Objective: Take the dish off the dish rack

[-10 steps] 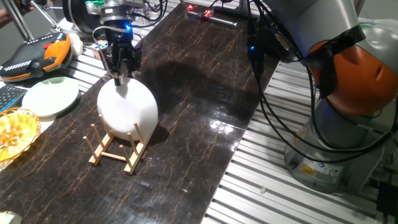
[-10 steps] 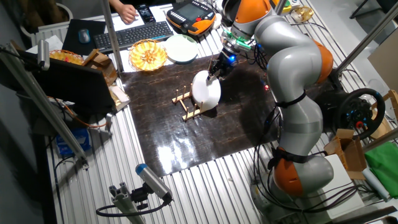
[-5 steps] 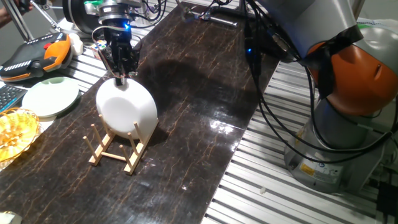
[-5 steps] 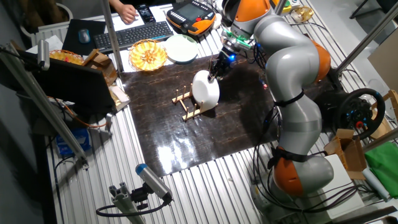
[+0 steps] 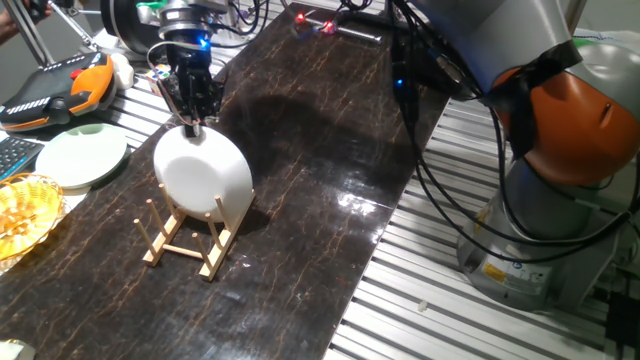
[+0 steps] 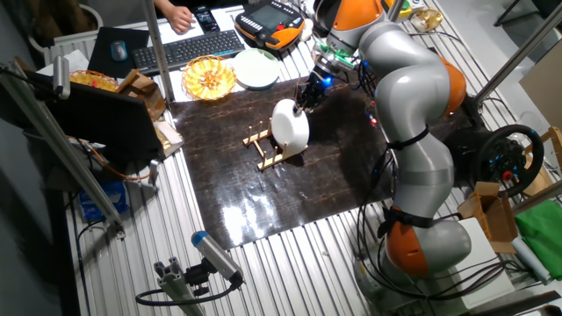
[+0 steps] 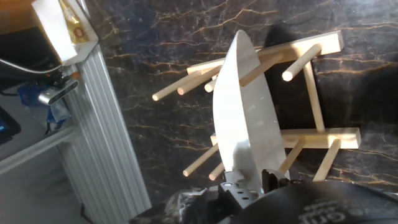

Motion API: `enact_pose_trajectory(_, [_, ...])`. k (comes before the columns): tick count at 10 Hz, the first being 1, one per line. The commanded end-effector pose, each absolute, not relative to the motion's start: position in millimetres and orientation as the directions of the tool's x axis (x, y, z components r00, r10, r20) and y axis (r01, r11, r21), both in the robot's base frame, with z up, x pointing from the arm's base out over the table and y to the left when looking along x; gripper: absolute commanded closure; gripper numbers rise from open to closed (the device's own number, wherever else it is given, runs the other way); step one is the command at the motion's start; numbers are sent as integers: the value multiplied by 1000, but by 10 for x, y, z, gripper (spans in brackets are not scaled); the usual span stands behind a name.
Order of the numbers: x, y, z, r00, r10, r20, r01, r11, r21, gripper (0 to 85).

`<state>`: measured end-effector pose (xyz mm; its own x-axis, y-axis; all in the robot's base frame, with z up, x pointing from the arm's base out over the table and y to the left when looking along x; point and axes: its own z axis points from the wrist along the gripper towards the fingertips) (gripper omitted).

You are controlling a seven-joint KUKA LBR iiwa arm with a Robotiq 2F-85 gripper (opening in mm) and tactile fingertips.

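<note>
Two fixed views show the hand [image 5: 190,122] pinching the dish [image 5: 204,177]; hand view reveals it standing edge-on between dish rack [image 7: 314,99] pegs.

One fixed camera sits low and close; the other looks down from afar; hand camera faces down at a slant. All share the small light-wood peg rack [image 5: 187,238] [image 6: 264,147] [image 7: 311,93].

The tabletop [image 5: 300,230] was dark, marble-patterned and glossy, flanked by ribbed metal slats. The dish rack [image 5: 185,240] stood directly on it near one end. A pale green plate [image 5: 80,155] and a yellow wicker basket [image 5: 25,215] lay at its edge.
</note>
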<state>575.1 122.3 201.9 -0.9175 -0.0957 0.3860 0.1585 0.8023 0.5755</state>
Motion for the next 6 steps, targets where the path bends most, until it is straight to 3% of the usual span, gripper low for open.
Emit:
enact_pose_trajectory(1, [5751,1223,2020,-915,-98,392,163,799,579,603])
enact_pose_trajectory(6, [5766,1228,2038,-945,-97,312,127,770,626,617])
